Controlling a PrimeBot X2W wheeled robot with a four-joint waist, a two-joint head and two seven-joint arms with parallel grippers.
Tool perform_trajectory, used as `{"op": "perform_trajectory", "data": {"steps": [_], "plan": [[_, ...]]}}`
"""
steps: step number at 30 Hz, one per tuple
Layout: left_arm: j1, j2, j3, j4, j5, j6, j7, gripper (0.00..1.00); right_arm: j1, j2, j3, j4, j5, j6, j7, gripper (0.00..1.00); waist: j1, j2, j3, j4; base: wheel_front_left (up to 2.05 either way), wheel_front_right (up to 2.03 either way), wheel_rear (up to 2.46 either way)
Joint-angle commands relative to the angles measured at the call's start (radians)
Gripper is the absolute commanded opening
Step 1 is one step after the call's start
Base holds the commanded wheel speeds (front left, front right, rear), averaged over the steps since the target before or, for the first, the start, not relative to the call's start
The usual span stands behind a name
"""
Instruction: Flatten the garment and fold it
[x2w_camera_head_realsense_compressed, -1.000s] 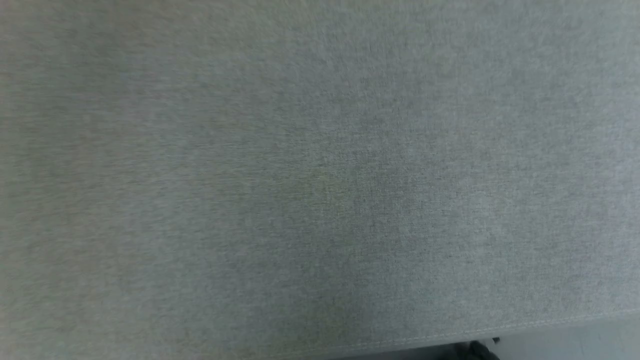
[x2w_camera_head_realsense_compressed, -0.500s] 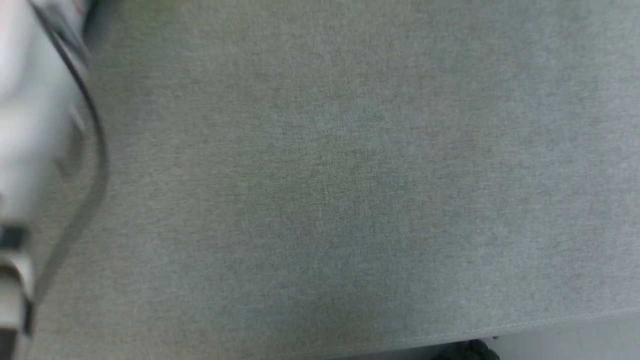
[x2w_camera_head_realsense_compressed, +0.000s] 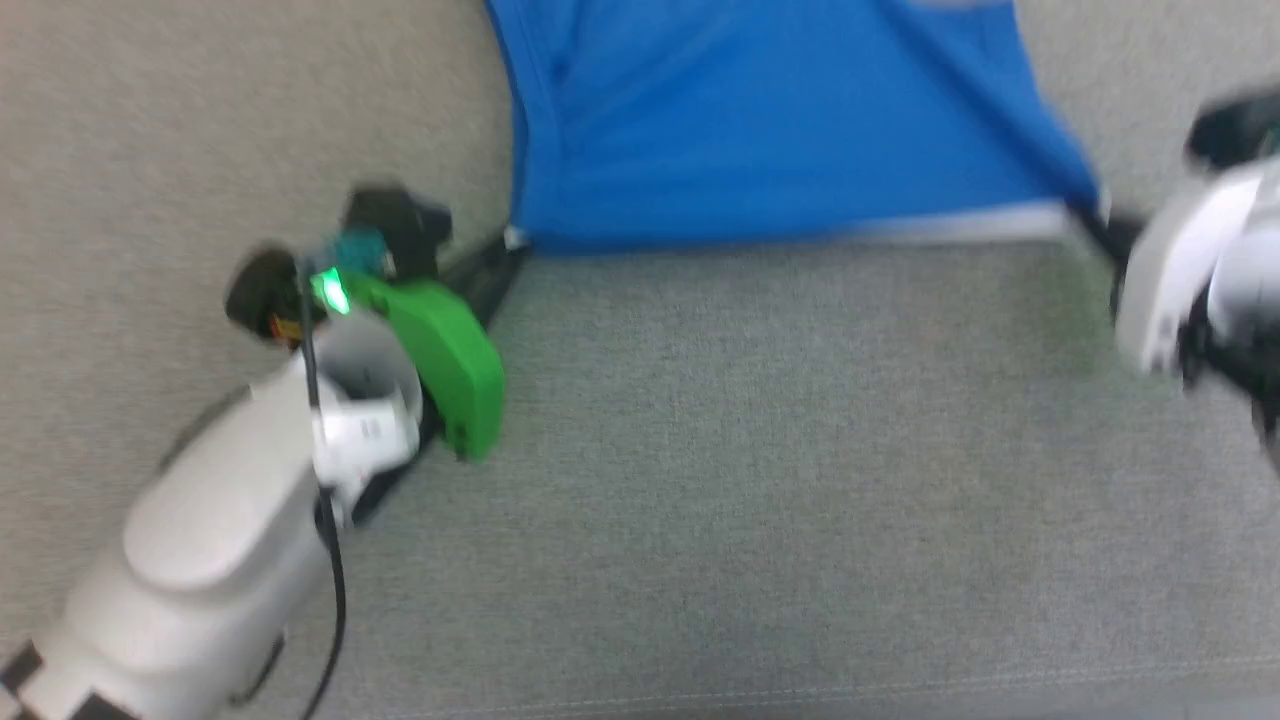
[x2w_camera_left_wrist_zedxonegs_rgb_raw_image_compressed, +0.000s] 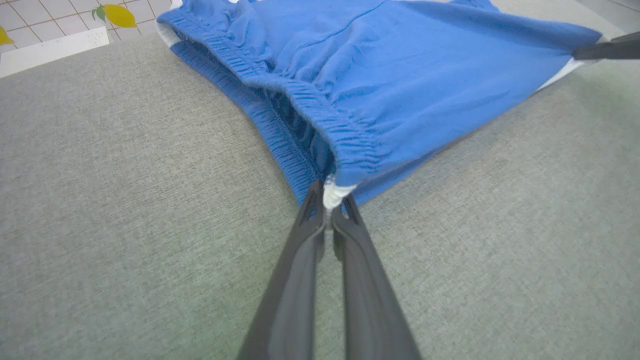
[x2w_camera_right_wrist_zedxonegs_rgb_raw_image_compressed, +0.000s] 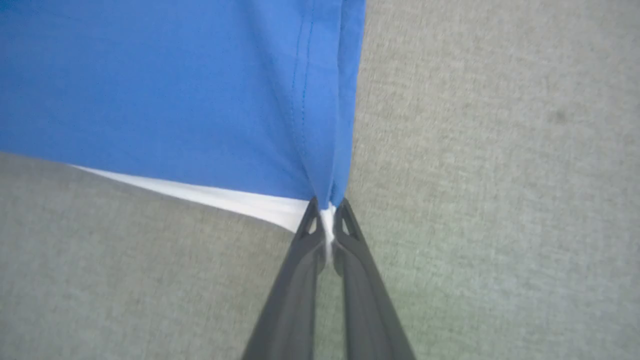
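The garment (x2w_camera_head_realsense_compressed: 780, 130), bright blue shorts, is stretched across the grey fabric surface at the top of the head view. My left gripper (x2w_camera_head_realsense_compressed: 508, 245) is shut on its near left corner, at the elastic waistband (x2w_camera_left_wrist_zedxonegs_rgb_raw_image_compressed: 345, 145) with its white edge. My right gripper (x2w_camera_head_realsense_compressed: 1095, 222) is shut on the near right corner, where the white hem trim (x2w_camera_right_wrist_zedxonegs_rgb_raw_image_compressed: 215, 197) ends. In the left wrist view my left gripper (x2w_camera_left_wrist_zedxonegs_rgb_raw_image_compressed: 327, 200) pinches the white edge. In the right wrist view my right gripper (x2w_camera_right_wrist_zedxonegs_rgb_raw_image_compressed: 327, 212) pinches the hem corner. The fabric (x2w_camera_right_wrist_zedxonegs_rgb_raw_image_compressed: 175, 85) is pulled taut between them.
A grey woven surface (x2w_camera_head_realsense_compressed: 760, 480) lies under everything, with a seam near the front edge (x2w_camera_head_realsense_compressed: 800, 690). A tiled floor with yellow lemon marks (x2w_camera_left_wrist_zedxonegs_rgb_raw_image_compressed: 120, 15) shows beyond the far edge in the left wrist view.
The head view has filled: earlier it showed bare grey surface, then a pale forearm at left. Now both arms and the stretched blue garment are in view.
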Motion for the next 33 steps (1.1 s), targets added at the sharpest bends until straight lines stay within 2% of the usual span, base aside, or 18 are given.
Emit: {"op": "perform_trajectory", "data": {"steps": [1,7,15,25,33], "plan": [[0.038,0.027,0.000,-0.009,-0.010,0.017,-0.009,0.00,0.055,-0.034,0.001,-0.019,0.013,-0.003,0.023,0.00,0.0001,-0.0001,-0.092,0.032,0.00,0.00,0.00],[0.158,0.050,-0.024,-0.079,-0.024,0.055,-0.018,0.00,0.275,-0.114,-0.019,-0.147,0.056,-0.003,0.134,0.00,0.0001,-0.0001,-0.180,0.046,0.00,0.00,0.00],[0.337,0.081,-0.094,-0.198,-0.038,0.091,-0.012,0.00,0.575,-0.183,-0.147,-0.305,0.066,-0.003,0.226,0.00,0.0001,-0.0001,-0.278,0.060,0.00,0.00,0.00],[0.480,0.100,-0.162,-0.303,-0.055,0.126,0.002,0.00,0.862,-0.149,-0.363,-0.468,0.020,-0.003,0.325,0.00,0.0001,-0.0001,-0.317,0.080,0.00,0.00,0.00],[0.434,0.077,-0.149,-0.332,-0.049,0.131,0.008,0.00,0.839,-0.091,-0.476,-0.605,0.000,-0.003,0.365,0.00,0.0001,-0.0001,-0.294,0.110,0.00,0.00,0.00]]}}
